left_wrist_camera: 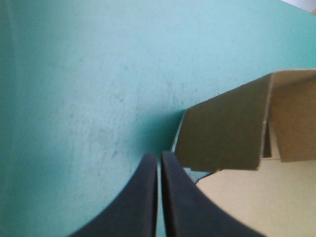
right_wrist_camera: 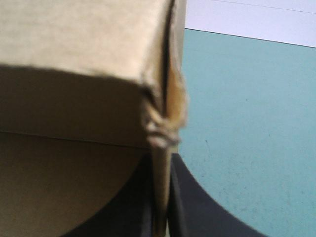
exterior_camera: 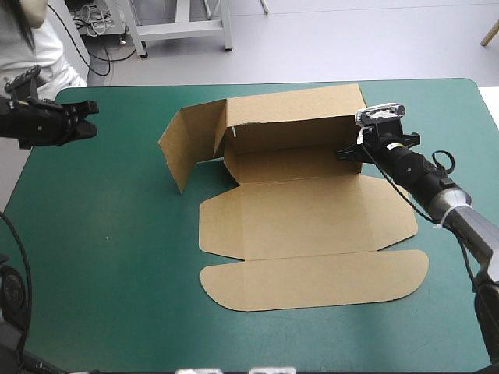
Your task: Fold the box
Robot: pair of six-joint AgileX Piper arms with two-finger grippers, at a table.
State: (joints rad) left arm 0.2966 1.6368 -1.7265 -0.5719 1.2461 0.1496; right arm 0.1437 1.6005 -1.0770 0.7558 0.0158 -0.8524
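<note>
Pinching the box (exterior_camera: 304, 210) wall, right gripper (right_wrist_camera: 160, 168), crumpled corner shown only by wrist, left gripper (left_wrist_camera: 159, 157) clenched empty.

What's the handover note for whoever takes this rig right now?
Left gripper: shut, holding nothing, above the teal-green cover off the box's left end, not touching the board.
Right gripper: shut on the box, pinching board at the right end of the far wall.
Box: mid-table. The far wall is raised, the left end flap stands splayed outward, and the near panels lie flat.
Left to do: raise and tuck the remaining walls. Bringing in the left end flap looks like the next move.
</note>
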